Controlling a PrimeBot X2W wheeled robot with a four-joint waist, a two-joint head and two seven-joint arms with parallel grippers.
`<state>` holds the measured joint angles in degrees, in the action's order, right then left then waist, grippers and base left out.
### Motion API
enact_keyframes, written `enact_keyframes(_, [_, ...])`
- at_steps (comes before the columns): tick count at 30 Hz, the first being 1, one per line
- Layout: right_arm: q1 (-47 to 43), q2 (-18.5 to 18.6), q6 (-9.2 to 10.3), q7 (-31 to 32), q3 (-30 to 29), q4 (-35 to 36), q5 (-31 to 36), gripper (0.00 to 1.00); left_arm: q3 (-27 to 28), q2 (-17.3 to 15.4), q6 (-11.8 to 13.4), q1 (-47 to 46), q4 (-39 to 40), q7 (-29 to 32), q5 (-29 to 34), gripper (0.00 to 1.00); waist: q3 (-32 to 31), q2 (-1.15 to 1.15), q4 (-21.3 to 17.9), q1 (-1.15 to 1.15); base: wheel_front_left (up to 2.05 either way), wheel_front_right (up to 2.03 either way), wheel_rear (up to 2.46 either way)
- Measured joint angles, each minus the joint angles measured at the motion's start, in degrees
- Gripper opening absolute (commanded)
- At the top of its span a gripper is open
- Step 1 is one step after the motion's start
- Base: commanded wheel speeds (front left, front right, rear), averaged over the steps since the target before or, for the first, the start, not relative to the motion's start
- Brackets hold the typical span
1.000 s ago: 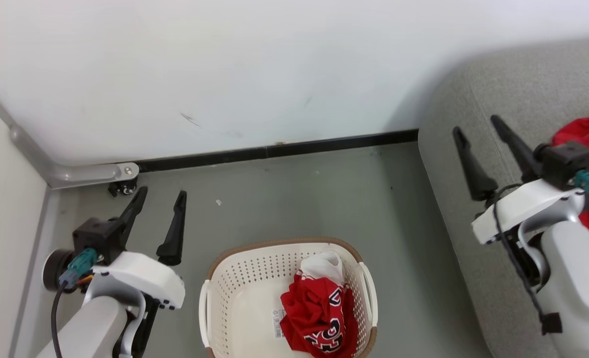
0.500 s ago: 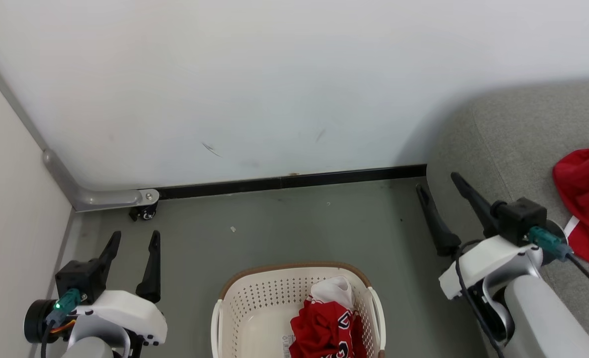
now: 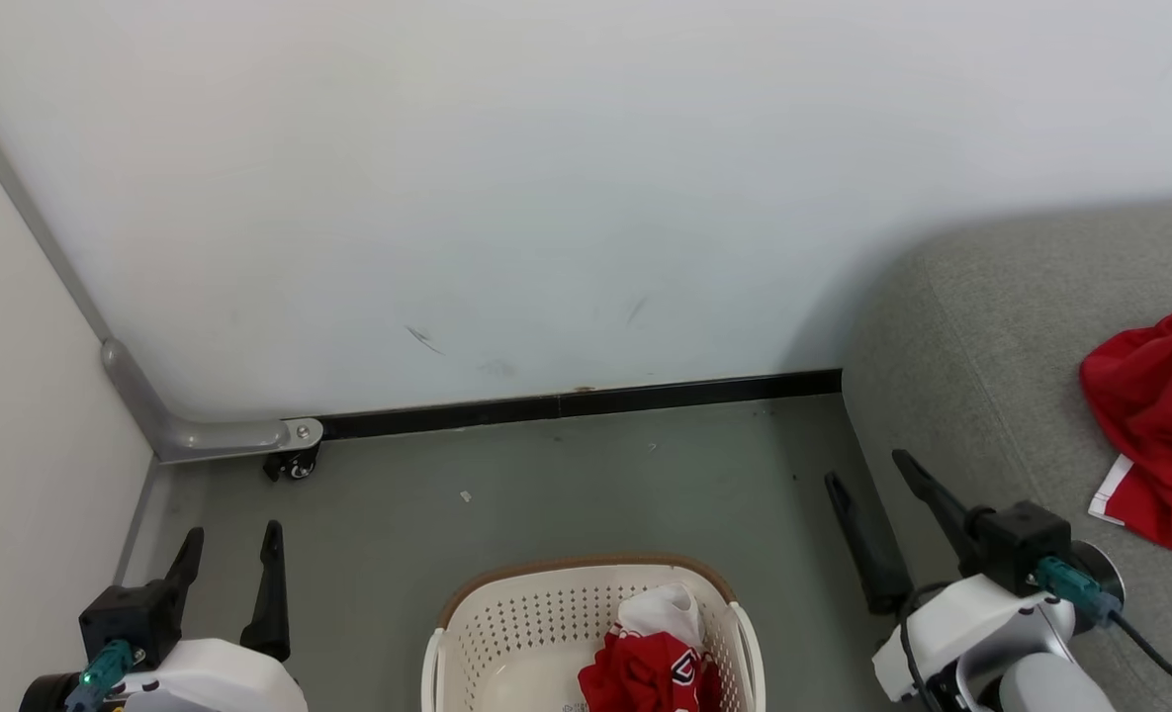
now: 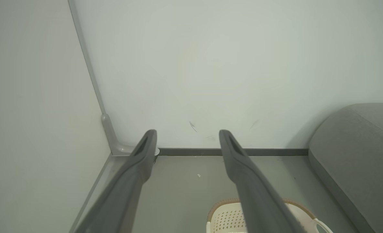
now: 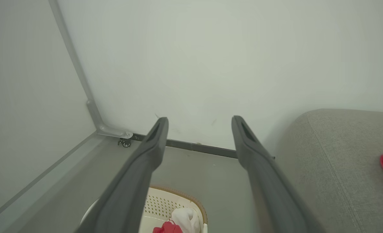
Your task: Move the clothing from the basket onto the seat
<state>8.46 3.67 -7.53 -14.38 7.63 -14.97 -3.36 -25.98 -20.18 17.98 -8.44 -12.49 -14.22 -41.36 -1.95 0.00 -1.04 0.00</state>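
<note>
The cream basket [image 3: 506, 618] stands on the floor at the bottom middle of the head view, holding a red jersey [image 3: 645, 677] with white fabric [image 3: 660, 608] on top. A second red jersey [image 3: 1154, 425] lies on the grey sofa [image 3: 1001, 346] at the right. My left gripper [image 3: 231, 542] is open and empty at the lower left, left of the basket. My right gripper [image 3: 867, 470] is open and empty by the sofa's left edge, right of the basket. The basket [image 5: 175, 204] and sofa [image 5: 333, 155] show past my right gripper [image 5: 197, 121]. Past my left gripper [image 4: 186, 134], the basket's rim [image 4: 223, 205] shows.
A white wall [image 3: 546, 198] with a black baseboard [image 3: 586, 403] closes the far side. A pale panel with a grey metal bracket [image 3: 220, 433] and a small caster [image 3: 294, 465] bounds the left. Grey floor [image 3: 546, 485] lies between basket and wall.
The head camera has tilted up, so the whole scene sits lower in the picture. Both grippers have drawn back toward the bottom edge, and my right gripper has moved off the sofa, staying open.
</note>
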Motion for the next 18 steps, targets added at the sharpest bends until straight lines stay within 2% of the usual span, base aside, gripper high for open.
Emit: enact_keyframes(18, [-8.61, -1.16, 0.00, 0.00, -2.75, 4.64, 2.41, 1.00, 1.46, -0.56, 1.53, 4.90, 4.57, -0.07, 1.16, 1.00, -1.15, 0.00, -1.56, 0.00, 0.00, 0.00, 0.00])
